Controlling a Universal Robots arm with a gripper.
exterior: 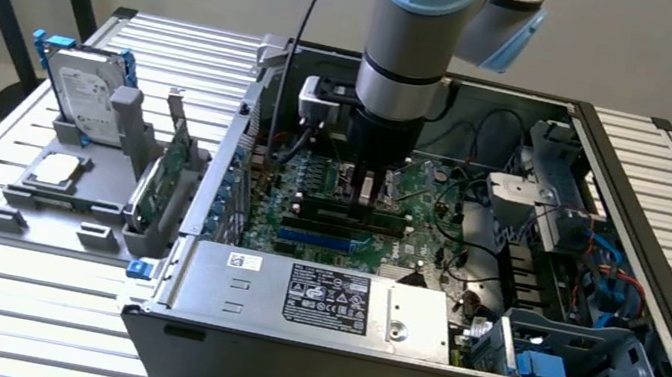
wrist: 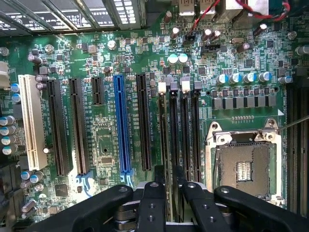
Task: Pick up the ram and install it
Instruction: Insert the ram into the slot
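The ram, a long thin dark-green stick, stands on edge along the memory slots of the motherboard inside the open computer case. My gripper reaches straight down into the case and is partly open around the ram at about its middle. In the wrist view my gripper hangs just over the row of black memory slots, its black fingers set narrow on either side of one slot. Seen edge-on there, the ram is hard to tell from the slot beneath it.
A silver hard drive with blue rails and a green expansion card stand in a grey holder outside the case. The power supply lies at the front. Beside the slots are the processor socket, cables and a blue drive cage.
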